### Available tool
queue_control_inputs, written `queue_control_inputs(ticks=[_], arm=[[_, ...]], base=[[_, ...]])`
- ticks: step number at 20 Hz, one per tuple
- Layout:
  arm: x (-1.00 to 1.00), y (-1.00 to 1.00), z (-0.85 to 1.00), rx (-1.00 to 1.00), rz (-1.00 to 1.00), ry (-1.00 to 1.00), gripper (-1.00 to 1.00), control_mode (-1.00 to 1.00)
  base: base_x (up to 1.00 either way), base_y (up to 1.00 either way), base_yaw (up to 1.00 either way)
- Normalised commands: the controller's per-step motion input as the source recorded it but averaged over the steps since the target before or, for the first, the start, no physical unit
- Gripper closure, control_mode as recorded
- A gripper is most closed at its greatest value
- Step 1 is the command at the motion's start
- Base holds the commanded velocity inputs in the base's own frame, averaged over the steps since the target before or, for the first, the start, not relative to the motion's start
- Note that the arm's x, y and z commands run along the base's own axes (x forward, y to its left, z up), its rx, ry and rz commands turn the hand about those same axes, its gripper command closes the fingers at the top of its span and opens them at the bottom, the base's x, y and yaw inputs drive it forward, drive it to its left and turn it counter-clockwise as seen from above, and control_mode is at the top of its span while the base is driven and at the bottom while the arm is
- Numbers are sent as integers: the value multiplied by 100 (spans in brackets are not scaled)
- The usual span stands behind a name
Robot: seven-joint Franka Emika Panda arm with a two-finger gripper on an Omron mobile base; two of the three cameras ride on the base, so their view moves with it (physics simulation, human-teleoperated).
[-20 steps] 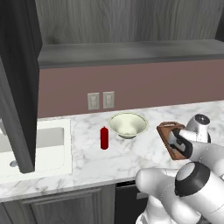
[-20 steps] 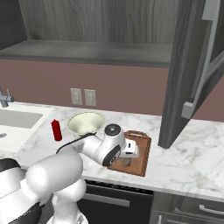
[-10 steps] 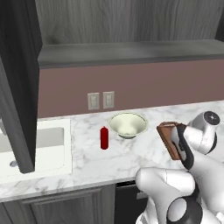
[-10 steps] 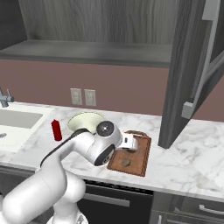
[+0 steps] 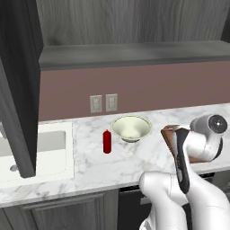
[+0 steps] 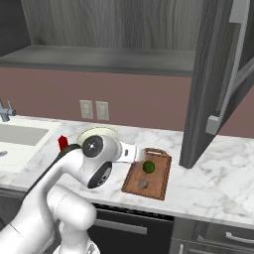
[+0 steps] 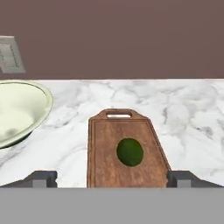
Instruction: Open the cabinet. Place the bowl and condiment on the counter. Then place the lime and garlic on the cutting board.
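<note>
The cabinet [image 5: 134,54] stands open, its doors [image 6: 213,84] swung wide and its shelf bare. On the counter [image 6: 218,183] lies the cutting board [image 6: 158,182], carrying the lime [image 6: 148,167] and, nearer the front edge, the garlic [image 6: 143,183]. The bowl [image 5: 130,128] and the red condiment [image 5: 107,141] stand on the counter left of the board. My gripper [image 6: 141,156] hovers at the board's left edge, open and holding nothing. In the hand view its fingertips [image 7: 41,178] stand wide apart, with the lime [image 7: 130,152] on the cutting board [image 7: 100,153] ahead and the bowl [image 7: 17,111] to the left.
A sink [image 5: 31,148] is set into the counter at the far left, with a faucet [image 6: 5,111] beside it. Wall outlets [image 5: 103,103] sit on the backsplash behind the bowl. The open left door [image 5: 18,90] hangs over the sink. My own arm [image 5: 197,143] hides most of the board in the left base view.
My hand has drawn back to the left, from over the board's middle to its left edge, jaws still open. The garlic and lime stay on the board.
</note>
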Motion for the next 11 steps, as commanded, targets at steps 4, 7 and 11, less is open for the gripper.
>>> queue_control_inputs(ticks=[4,7,11], arm=[[-36,38,67,-9,-29,-10,-100,-100],[-39,30,74,-8,-30,-8,-100,-100],[-38,8,85,-1,-20,-2,-100,-100]], base=[[0,0,0],[0,0,0],[0,0,0]])
